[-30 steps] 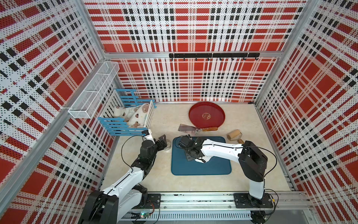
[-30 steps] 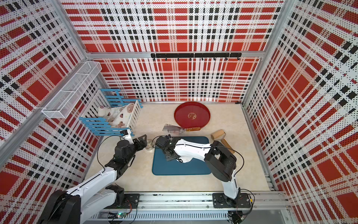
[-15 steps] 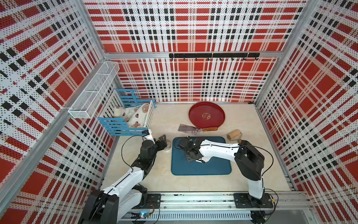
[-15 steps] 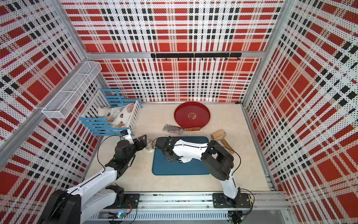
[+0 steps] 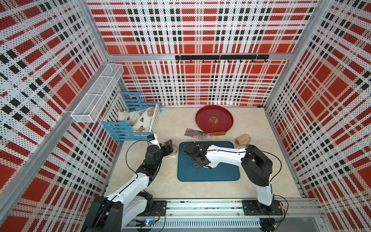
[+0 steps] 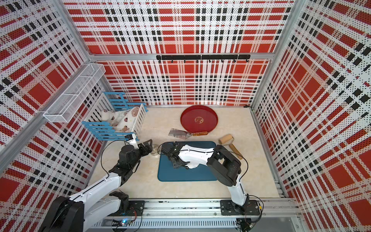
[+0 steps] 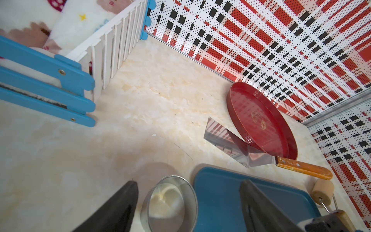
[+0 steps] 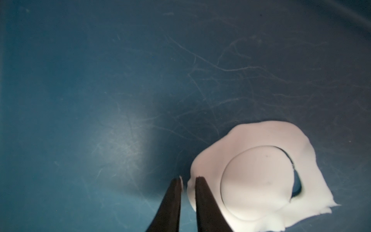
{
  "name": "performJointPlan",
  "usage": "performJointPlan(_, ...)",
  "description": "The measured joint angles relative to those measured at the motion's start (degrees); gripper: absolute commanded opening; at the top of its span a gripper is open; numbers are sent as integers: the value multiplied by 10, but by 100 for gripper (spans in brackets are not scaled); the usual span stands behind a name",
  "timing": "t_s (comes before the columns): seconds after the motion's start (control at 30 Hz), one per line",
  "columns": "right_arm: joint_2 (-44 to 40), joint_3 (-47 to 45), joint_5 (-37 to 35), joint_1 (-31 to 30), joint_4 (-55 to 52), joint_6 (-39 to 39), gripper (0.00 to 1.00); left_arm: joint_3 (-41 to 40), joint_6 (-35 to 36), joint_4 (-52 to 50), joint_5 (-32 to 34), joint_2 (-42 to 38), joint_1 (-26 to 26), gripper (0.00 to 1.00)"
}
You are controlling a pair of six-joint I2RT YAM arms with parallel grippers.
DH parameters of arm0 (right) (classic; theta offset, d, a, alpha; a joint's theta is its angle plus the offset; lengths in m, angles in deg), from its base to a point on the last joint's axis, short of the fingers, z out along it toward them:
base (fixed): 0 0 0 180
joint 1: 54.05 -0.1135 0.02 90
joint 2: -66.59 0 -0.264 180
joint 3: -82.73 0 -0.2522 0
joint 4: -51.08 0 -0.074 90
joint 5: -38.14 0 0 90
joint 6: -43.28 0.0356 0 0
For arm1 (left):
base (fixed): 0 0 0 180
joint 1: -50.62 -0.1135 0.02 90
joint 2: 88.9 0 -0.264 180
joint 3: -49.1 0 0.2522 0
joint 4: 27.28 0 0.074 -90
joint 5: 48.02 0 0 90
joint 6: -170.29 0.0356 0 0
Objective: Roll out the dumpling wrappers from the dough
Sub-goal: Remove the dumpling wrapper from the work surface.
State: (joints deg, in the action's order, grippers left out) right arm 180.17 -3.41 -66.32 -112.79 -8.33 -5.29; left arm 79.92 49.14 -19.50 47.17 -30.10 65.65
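In the right wrist view the flat ragged white dough [image 8: 261, 133] lies on the blue mat [image 8: 100, 80]. A round dumpling wrapper [image 8: 257, 182] is cut into it and still sits in place, with a dark slit along one side. My right gripper [image 8: 187, 177] hangs low over the mat with its jaws nearly together. The dough's edge lies in the narrow gap between them, and a white sliver clings to one fingertip [image 8: 177, 181]. Both top views show this gripper [image 5: 197, 165] [image 6: 177, 165] on the mat. My left gripper [image 7: 188, 181] stands open, its fingers either side of a small steel cup [image 7: 170, 202] and apart from it.
Behind the mat [image 5: 208, 174] lie a steel scraper [image 5: 195, 133] with a wooden handle and a round red tray [image 5: 214, 120]. A wooden roller [image 5: 243, 139] rests off the mat's far right corner. A blue-and-white crib [image 5: 132, 122] and a wire basket [image 5: 96, 96] stand at the left.
The right gripper's jaws have drawn closer together and the right arm has shifted slightly to the left over the mat. The left arm has not moved.
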Motion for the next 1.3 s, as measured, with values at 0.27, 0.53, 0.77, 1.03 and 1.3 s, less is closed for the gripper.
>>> performJointPlan(0.27,0,0,-3,0,0,0,20,0,0,3,-2,1,0,84)
performJointPlan(0.53,1,0,-11,0,-2,0,20,0,0,6,-3,2,0,84)
performJointPlan(0.77,7,0,-12,3,-2,0,18,0,0,7,-4,4,0,84)
performJointPlan(1.03,7,0,-13,3,-2,0,14,0,0,8,-5,5,0,84)
performJointPlan(1.3,7,0,-14,4,-2,1,10,0,0,8,-5,5,0,84)
